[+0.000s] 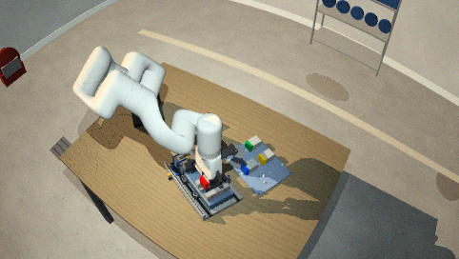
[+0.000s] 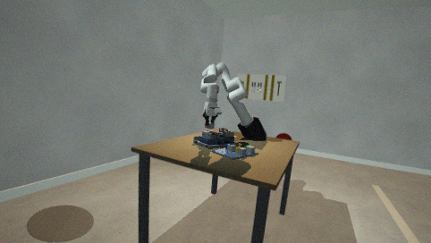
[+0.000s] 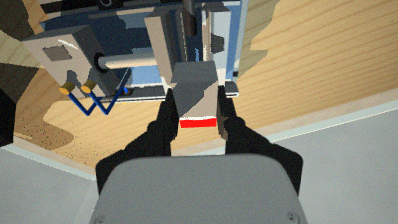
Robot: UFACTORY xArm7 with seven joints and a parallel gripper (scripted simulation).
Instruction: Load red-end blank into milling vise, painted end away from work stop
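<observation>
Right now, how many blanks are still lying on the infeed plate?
3: the green-ended blank at the infeed plate's far edge, the yellow-ended blank beside it, and the blue-ended blank nearest the vise. The red-ended blank is in the pincer.
</observation>
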